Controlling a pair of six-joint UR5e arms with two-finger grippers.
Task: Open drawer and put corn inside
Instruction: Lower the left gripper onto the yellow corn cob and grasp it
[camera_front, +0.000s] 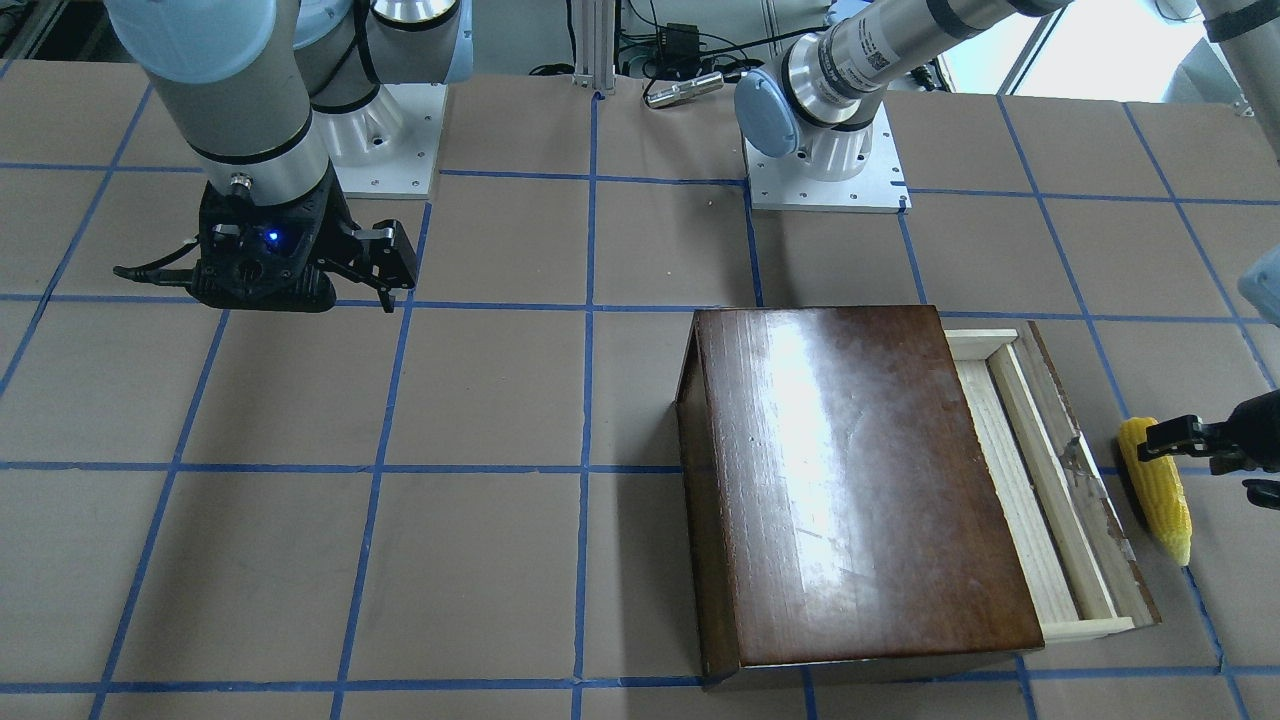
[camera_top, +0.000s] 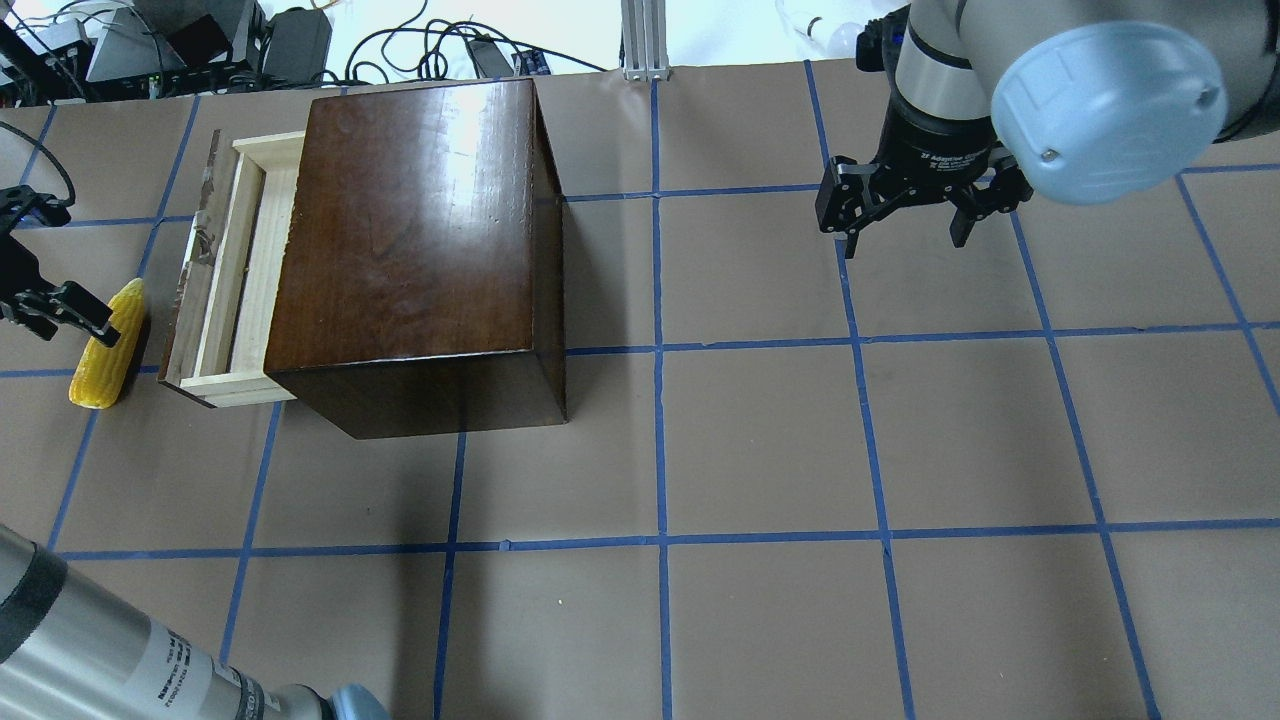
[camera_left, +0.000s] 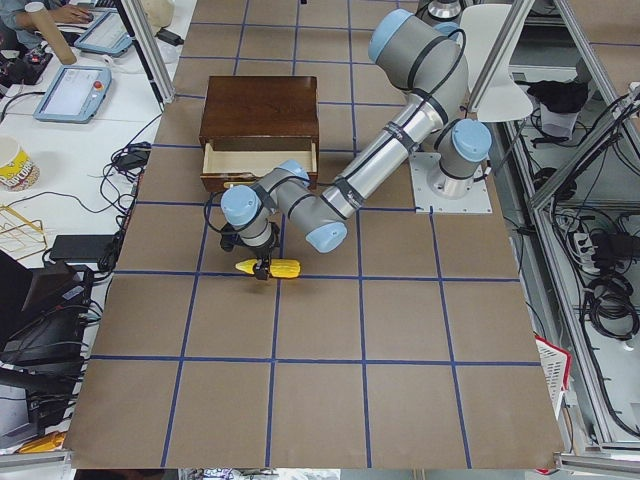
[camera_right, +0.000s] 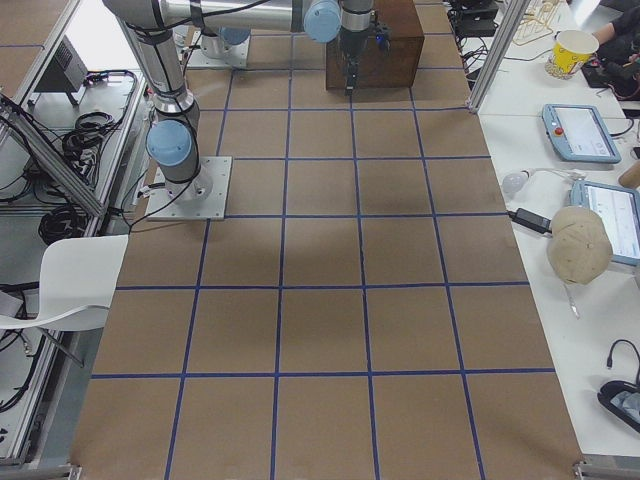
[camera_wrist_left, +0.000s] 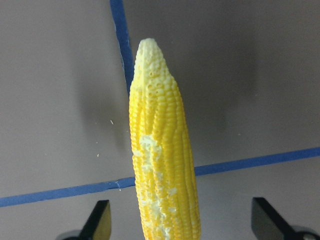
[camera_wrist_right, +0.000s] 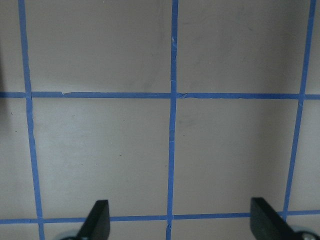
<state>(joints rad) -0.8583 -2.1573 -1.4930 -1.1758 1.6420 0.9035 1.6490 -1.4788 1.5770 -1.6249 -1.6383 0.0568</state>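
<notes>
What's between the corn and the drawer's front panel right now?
Nothing. In the overhead view, only a narrow bare strip of table separates the corn from the drawer.

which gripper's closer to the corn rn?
Left. The left gripper is at the corn, jaws open on either side of the cob lying on the table. The right gripper hangs open far off, beyond the wooden box.
</notes>
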